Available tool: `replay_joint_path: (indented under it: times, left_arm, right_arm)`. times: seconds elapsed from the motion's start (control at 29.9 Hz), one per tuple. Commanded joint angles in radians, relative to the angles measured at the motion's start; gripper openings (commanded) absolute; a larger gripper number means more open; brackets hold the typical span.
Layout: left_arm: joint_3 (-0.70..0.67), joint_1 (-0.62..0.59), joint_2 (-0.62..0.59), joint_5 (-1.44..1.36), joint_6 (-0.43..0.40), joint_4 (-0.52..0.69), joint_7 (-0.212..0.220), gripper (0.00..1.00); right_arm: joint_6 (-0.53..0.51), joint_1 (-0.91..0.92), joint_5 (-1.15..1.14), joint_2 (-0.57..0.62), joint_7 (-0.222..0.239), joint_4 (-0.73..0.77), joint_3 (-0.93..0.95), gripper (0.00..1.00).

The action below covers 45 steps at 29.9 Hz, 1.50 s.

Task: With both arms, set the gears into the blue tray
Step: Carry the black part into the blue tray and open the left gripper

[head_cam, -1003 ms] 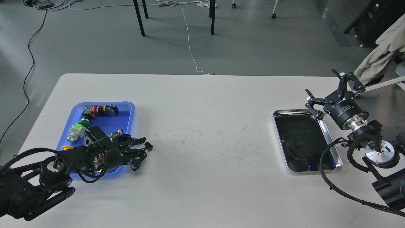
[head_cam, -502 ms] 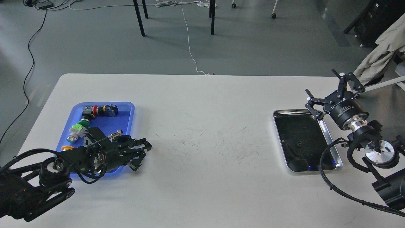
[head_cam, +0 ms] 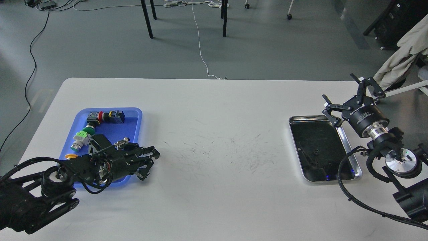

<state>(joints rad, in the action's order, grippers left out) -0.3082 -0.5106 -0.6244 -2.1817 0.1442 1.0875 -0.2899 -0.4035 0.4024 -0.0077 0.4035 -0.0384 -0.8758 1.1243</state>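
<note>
One tiny gear (head_cam: 315,153) is seen in the steel tray (head_cam: 357,166). Right pincer (head_cam: 344,100) spread wide, hovering beside it; a centred descent is advised. Left pincer (head_cam: 149,164) near the blue tray (head_cam: 135,115), state unclear.

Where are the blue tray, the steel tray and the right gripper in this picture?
blue tray (head_cam: 135,115): head view, on its bare floor near the far right corner.
steel tray (head_cam: 302,117): head view, on its far rim.
right gripper (head_cam: 347,95): head view, midway between its fingertips.
</note>
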Motion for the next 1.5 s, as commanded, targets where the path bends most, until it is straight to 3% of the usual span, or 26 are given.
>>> replay_joint_path:
  times: [0.0, 0.57, 1.07, 1.47]
  left_arm:
    - [0.0, 0.0, -0.001, 0.0, 0.0, 0.0, 0.001, 0.23]
    - [-0.012, -0.016, -0.021, 0.0, 0.021, 0.023, 0.005, 0.17]
    - [-0.003, -0.011, -0.261, 0.187, 0.049, 0.037, -0.002, 0.17]
    - [0.001, 0.046, -0.261, 0.212, 0.041, 0.025, -0.003, 0.18]
  right_arm:
    - [0.0, 0.001, 0.0, 0.0, 0.0, 0.0, 0.0, 0.95]
    - [0.0, 0.004, 0.0, 0.0, 0.0, 0.0, -0.001, 0.95]
    - [0.0, 0.004, 0.0, 0.0, 0.0, -0.002, -0.001, 0.95]
    - [0.0, 0.004, 0.0, 0.0, 0.0, -0.002, -0.001, 0.95]
